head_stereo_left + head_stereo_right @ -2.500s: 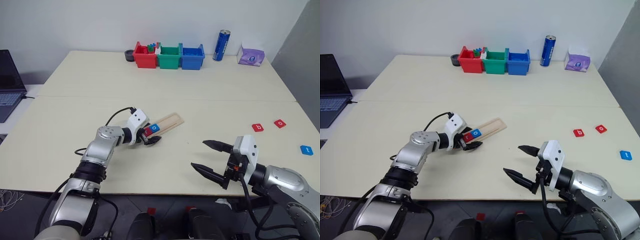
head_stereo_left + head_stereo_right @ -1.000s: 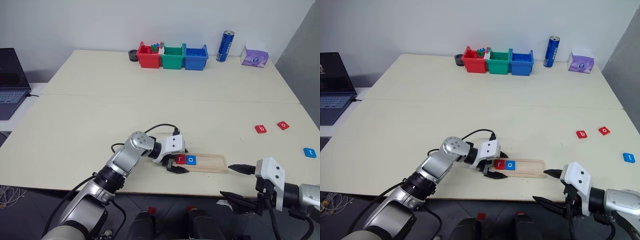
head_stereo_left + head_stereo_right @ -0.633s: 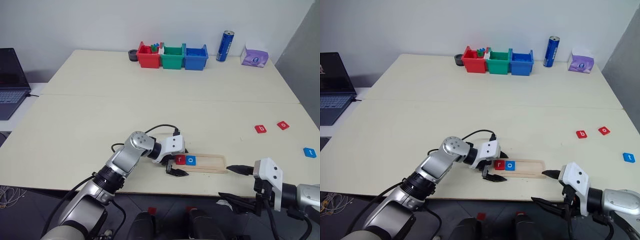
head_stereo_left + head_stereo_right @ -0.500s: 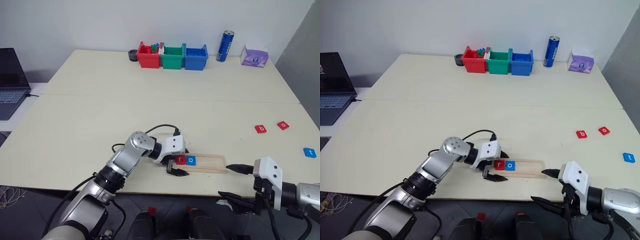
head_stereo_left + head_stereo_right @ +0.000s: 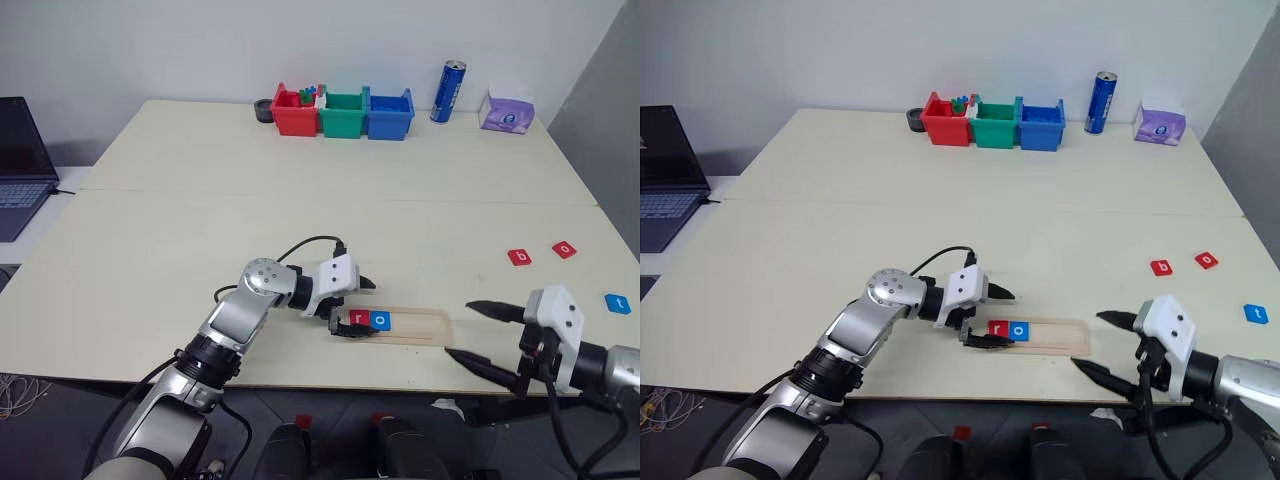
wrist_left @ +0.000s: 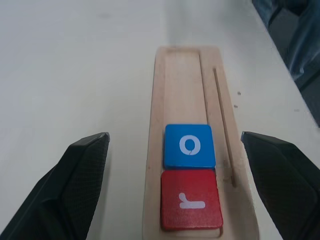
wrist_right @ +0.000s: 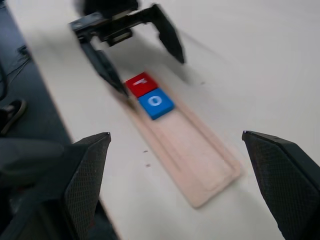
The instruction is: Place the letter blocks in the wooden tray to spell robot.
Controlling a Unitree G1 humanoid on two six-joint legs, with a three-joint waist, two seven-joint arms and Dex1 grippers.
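The wooden tray (image 5: 398,325) lies flat near the front edge of the bench (image 5: 300,200), holding a red "r" block (image 6: 191,199) at its left end with a blue "o" block (image 6: 189,145) touching it; the rest of the groove is bare. The left gripper (image 5: 352,309) hovers at the tray's left end with fingers spread wide, holding nothing, and the right gripper (image 5: 484,332) sits just off the tray's right end, fingers likewise apart and empty. A red "b" block (image 5: 518,257), a red "o" block (image 5: 565,249) and a blue "t" block (image 5: 616,302) lie loose on the bench to the right, well apart from the tray.
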